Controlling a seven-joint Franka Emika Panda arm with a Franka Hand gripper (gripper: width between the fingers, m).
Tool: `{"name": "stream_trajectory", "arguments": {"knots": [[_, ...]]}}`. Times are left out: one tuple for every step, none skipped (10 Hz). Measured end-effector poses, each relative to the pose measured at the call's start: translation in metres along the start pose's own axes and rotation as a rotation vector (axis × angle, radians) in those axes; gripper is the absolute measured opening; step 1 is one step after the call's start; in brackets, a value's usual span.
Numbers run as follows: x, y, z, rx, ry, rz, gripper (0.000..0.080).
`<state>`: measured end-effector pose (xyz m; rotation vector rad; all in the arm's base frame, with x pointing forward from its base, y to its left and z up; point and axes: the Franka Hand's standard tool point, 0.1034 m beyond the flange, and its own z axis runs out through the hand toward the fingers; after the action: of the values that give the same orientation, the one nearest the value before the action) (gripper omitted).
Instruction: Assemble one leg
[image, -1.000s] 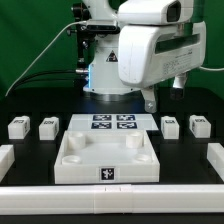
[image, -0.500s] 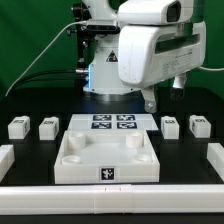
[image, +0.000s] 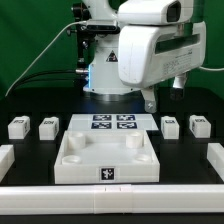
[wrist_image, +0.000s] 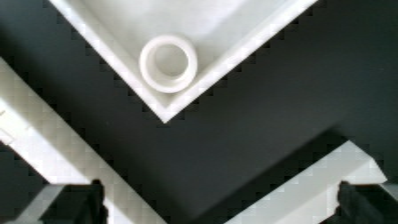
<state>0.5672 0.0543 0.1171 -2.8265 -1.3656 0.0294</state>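
Status: the end effector (wrist_image: 214, 205) hangs with fingers spread and nothing between them, over bare counter beside the socketed tray (image: 107, 160). No leg is in hand. The nearest leg (image: 170, 126) stands toward the edge on the exterior view's right, and the other legs (image: 47, 127) lie in the same row. Recommended: centre over the leg, descend squarely and close on its flat sides. The counter is black with white rails (image: 215, 157) and a green backdrop (image: 30, 40).
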Motion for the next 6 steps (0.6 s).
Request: {"name": "stream_trajectory", "arguments": {"knots": [[0.0,0.0,0.0,0.0,0.0,0.0,0.065],[0.0,0.0,0.0,0.0,0.0,0.0,0.065],[0.0,0.0,0.0,-0.001,0.001,-0.001,0.065],[-0.003,0.0,0.003,-0.008,0.008,-0.02,0.065],[-0.01,0.0,0.008,-0.021,0.02,-0.071,0.065],[-0.022,0.0,0.014,-0.028,0.025,-0.122,0.065]]}}
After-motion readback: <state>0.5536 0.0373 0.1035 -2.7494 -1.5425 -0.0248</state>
